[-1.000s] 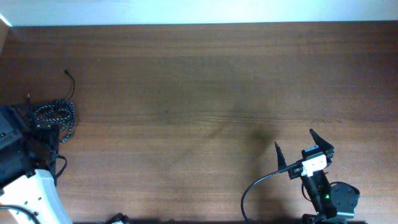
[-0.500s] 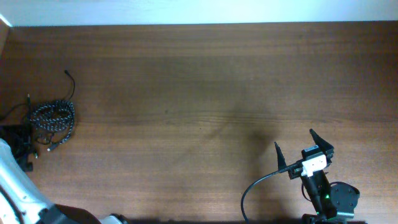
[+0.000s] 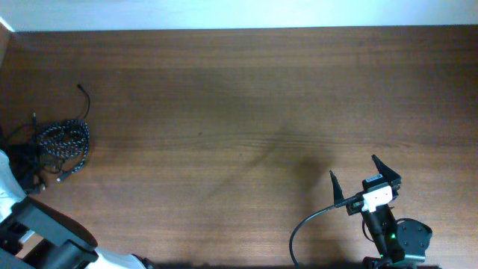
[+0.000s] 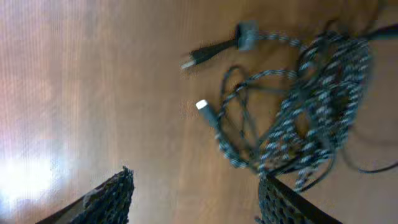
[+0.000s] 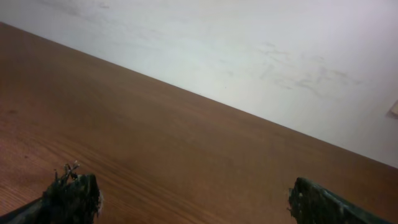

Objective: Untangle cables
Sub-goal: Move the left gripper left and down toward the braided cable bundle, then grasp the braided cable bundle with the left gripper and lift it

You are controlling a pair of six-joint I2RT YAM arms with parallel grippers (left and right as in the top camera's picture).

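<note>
The cables lie in one tangled heap at the table's far left. The braided black-and-white speckled cable (image 3: 66, 140) (image 4: 323, 106) is coiled, with a black plug (image 4: 205, 53) and a white-tipped plug (image 4: 202, 104) sticking out. The thinner plain black cable (image 3: 84, 101) (image 4: 364, 167) trails out of the heap. My left gripper (image 4: 194, 175) is open just beside the heap, with bare wood between its fingers; its right fingertip (image 4: 273, 193) sits close to the coil's edge. My right gripper (image 3: 352, 166) (image 5: 193, 183) is open over bare table at the near right.
The left arm's white and black body (image 3: 45, 232) fills the near-left corner. A thick black lead (image 3: 306, 224) loops from the right arm's base. The table's far edge meets a white wall (image 5: 249, 50).
The left gripper has come down toward the cable heap, and its jaws have narrowed somewhat. The heap now shows more fully. The right arm has not moved.
</note>
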